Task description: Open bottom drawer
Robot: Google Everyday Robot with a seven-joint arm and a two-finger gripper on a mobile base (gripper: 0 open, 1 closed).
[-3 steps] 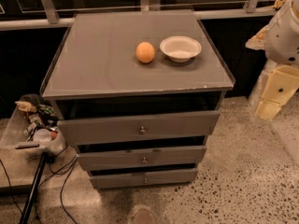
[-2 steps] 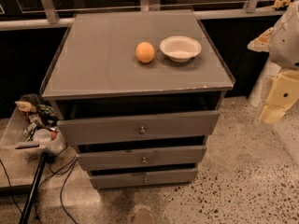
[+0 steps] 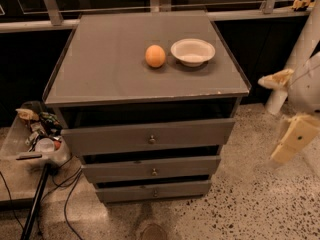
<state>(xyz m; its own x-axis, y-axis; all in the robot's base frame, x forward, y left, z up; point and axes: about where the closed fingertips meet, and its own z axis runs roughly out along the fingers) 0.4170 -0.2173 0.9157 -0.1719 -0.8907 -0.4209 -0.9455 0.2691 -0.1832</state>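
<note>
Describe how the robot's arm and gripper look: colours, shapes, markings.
The arm is a smooth, rounded white shell. The gripper, at the view's right edge beside the cabinet, is made of blocky cream-yellow pieces; the lower one bears a small dark dot. No cables or lettering can be made out.

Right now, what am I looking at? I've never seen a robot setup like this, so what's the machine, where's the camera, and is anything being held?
There is one picture, from a camera looking down on a grey cabinet with three drawers. The white shape at the right edge is the robot's arm. The beige part below it is the gripper, its two-finger hand, hanging over the floor and apart from the cabinet. I see nothing held in it. On the cabinet's top an orange and a white bowl sit side by side. The bottom drawer, the slimmest, is the one to open.
</note>
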